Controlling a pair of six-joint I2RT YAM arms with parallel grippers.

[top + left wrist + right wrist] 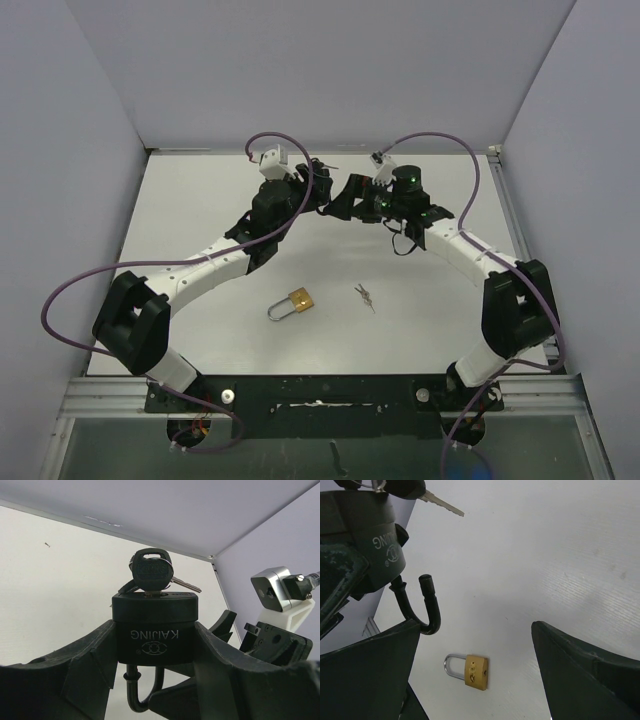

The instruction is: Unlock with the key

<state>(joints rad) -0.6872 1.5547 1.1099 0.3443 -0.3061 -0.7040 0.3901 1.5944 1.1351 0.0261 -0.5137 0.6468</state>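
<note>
- Two fingers (90,665) of the left gripper (155,650) pinch a black padlock (155,625) by its sides; the rounded body is stamped KAIJING.
- A black-headed key (151,570) sits in the keyhole on the end facing away from the wrist, with a second key dangling beside it.
- The black shackle (420,612) points back toward the wrist, one leg free of the body.
- The right gripper (475,627), spread wide and holding nothing, is just beside the lock; a brass padlock (476,671) lies on the table (545,555) beyond its fingers.
</note>
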